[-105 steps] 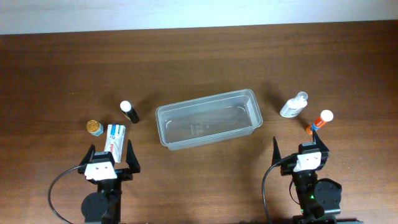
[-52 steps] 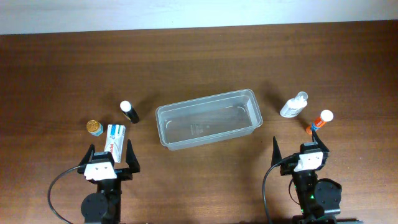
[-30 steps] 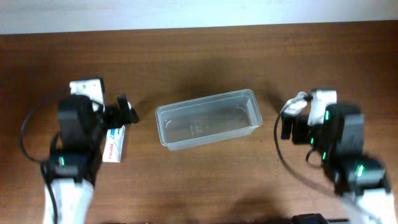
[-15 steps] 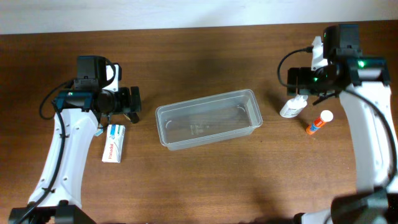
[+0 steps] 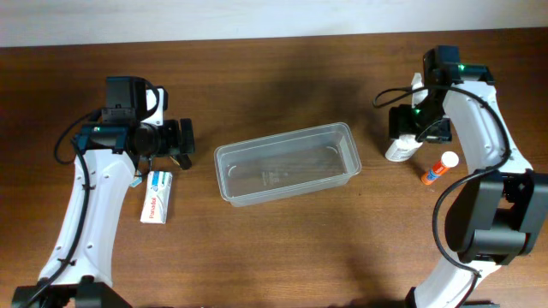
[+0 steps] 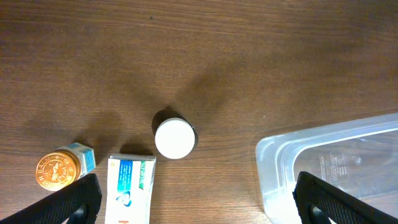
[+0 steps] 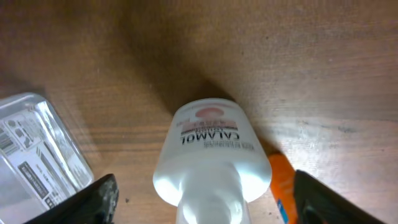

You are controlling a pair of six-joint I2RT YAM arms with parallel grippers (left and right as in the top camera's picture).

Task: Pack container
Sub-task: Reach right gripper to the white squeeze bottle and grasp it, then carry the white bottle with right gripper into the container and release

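The clear plastic container (image 5: 287,162) lies empty at the table's middle; a corner of it shows in the left wrist view (image 6: 336,168) and in the right wrist view (image 7: 37,149). My left gripper (image 5: 176,143) is open and empty above a black bottle with a white cap (image 6: 175,137), its fingertips (image 6: 71,202) wide apart. My right gripper (image 5: 419,127) is open over a white calamine bottle (image 5: 400,151), which lies between its fingers (image 7: 93,199) in the right wrist view (image 7: 211,155). I cannot tell whether they touch it.
A Panadol box (image 5: 156,195) lies left of the container, also in the left wrist view (image 6: 129,196), beside a small gold-lidded jar (image 6: 60,172). An orange glue stick (image 5: 438,167) lies right of the calamine bottle, and its edge shows in the right wrist view (image 7: 283,186).
Both arms reached out from the front edge to the items. In the last half second the right gripper moved over the calamine bottle; the left arm stayed still.
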